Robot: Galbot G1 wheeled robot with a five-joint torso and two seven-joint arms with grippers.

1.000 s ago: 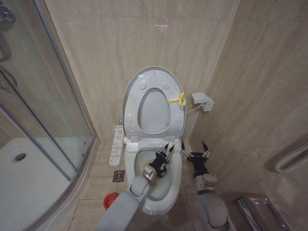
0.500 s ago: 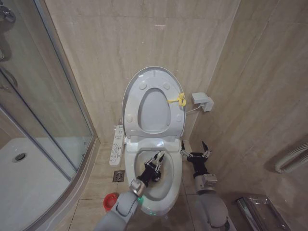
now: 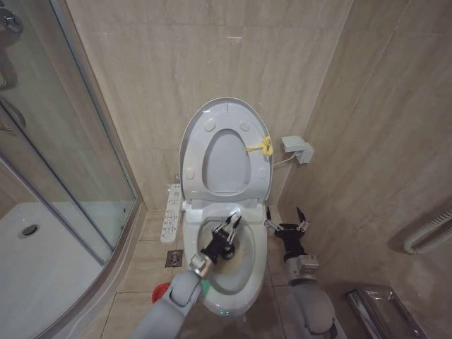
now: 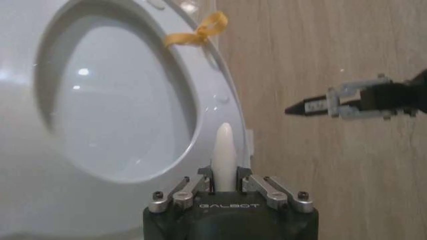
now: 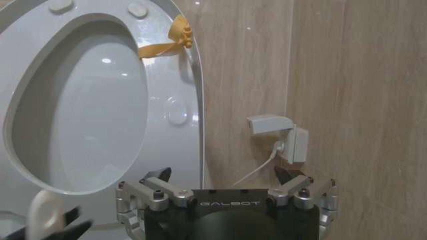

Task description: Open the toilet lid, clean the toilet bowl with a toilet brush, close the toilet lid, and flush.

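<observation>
Clamped on the brush (image 4: 224, 150), my left pincer (image 3: 229, 224) hangs over the bowl (image 3: 248, 277), near its back rim, with my arm reaching up from the bowl's front left edge. From my left wrist I see the white handle standing up between my two fingers (image 4: 177, 190), its rounded tip pointing toward the raised seat (image 4: 80, 190). I cannot make out the bristle head. Brown stains mark the inside of the bowl under my pincer.

Spread wide with nothing in it, my right pincer (image 3: 286, 224) waits just outside the bowl's right rim, beside the tiled wall. Its two black fingertips (image 5: 285, 176) stand well apart in my right wrist view.

The lid (image 3: 212, 111) stands upright against the back wall, and the seat (image 3: 260, 175) is folded up against it, a yellow tie (image 3: 260, 147) knotted on its right edge. On the floor left of the bowl's front, a red cup (image 3: 161, 292) peeks out beside my left arm
</observation>
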